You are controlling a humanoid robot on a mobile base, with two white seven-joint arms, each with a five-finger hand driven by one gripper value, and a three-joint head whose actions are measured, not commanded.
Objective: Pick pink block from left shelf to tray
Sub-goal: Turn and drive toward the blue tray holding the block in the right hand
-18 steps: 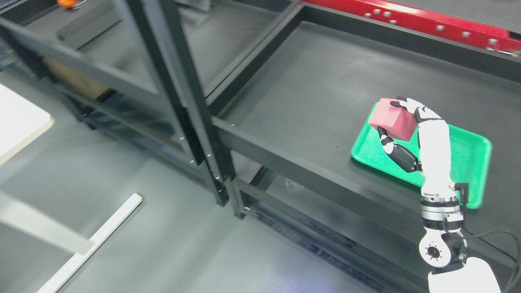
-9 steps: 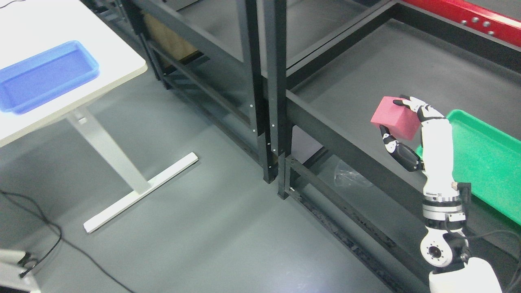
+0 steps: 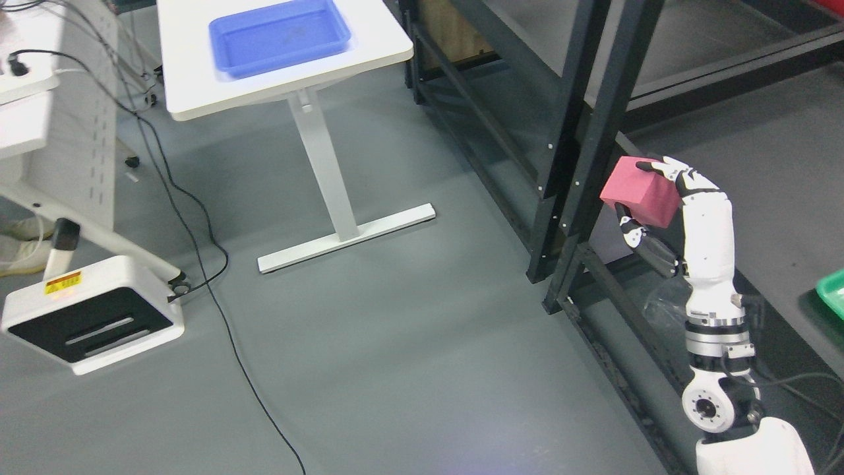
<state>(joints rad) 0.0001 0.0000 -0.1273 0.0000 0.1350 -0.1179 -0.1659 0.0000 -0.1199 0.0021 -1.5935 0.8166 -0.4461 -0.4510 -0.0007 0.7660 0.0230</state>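
My right hand (image 3: 649, 198) is raised at the right of the head view and is shut on the pink block (image 3: 638, 192). The block is held in the air in front of the black shelf's front edge, beside an upright post (image 3: 597, 142). A blue tray (image 3: 278, 35) lies on the white table (image 3: 191, 79) at the upper left. Only a corner of the green tray (image 3: 832, 292) shows at the right edge, on the shelf. The left arm is out of view.
The black shelving rack (image 3: 758, 152) fills the upper right. The white table's foot (image 3: 346, 237) lies on the grey floor. A white machine base (image 3: 92, 313) with a black cable (image 3: 211, 264) stands at the left. A person's shoes (image 3: 20, 241) show at the left edge.
The camera has swung left: the shelf and green tray slid to the right, and the white table with the blue tray came into view. The right hand still holds the pink block in the same pose.
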